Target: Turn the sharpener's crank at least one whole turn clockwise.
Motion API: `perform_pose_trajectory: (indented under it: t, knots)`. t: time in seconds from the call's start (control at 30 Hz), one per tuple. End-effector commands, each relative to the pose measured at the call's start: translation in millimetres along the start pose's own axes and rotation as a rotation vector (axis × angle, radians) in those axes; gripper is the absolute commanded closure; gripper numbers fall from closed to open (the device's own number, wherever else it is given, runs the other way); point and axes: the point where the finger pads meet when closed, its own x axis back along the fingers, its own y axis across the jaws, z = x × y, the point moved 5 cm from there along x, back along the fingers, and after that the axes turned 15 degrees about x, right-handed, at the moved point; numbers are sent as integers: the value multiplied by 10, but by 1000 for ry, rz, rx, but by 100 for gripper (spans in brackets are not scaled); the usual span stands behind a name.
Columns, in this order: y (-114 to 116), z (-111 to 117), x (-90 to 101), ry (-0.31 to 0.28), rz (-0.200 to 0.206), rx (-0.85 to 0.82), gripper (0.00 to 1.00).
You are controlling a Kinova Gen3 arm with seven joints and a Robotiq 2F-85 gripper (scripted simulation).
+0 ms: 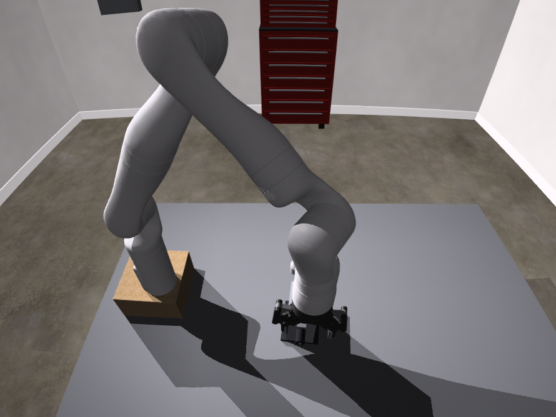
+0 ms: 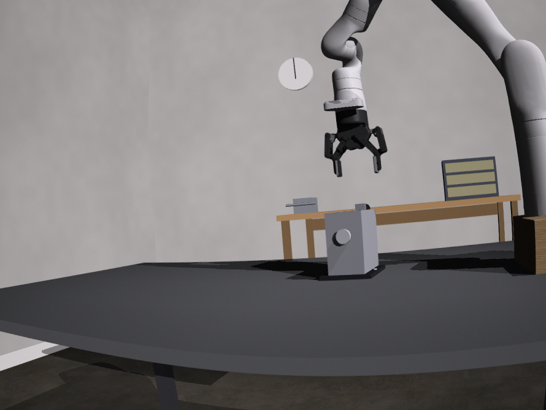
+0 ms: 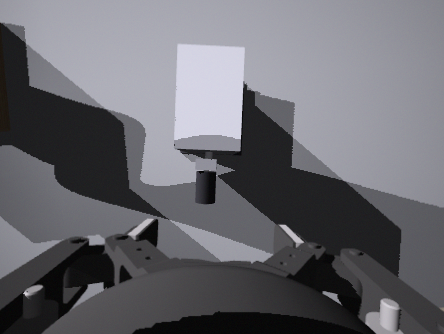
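The pencil sharpener (image 2: 351,242) is a light grey box on a dark base plate, standing on the dark table. In the wrist view I look down on its top (image 3: 210,97). The dark cylindrical knob (image 3: 205,187) sticks out from the crank end, at the top of its circle. In the exterior view only the knob's top (image 2: 362,206) shows behind the box. My gripper (image 2: 356,167) is open and empty. It points down and hovers well above the sharpener and knob, with the fingertips spread wide. In the top view the wrist and gripper (image 1: 310,319) hide most of the sharpener (image 1: 298,335).
The arm stands on a wooden block (image 1: 155,287) at the table's left edge. A red tool cabinet (image 1: 298,60) stands against the back wall. A wooden bench (image 2: 397,212) with a small rack (image 2: 470,177) is behind the table.
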Motion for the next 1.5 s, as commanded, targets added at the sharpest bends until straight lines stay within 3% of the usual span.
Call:
perform_pose_trajectory:
  t: [0.0, 0.33, 0.37, 1.47]
  knots:
    - [-71, 86, 62, 0, -4, 9, 0]
    - [-106, 105, 58, 1, 1, 12, 0]
    - [-106, 105, 58, 1, 1, 12, 100]
    - [-106, 105, 58, 1, 1, 12, 100]
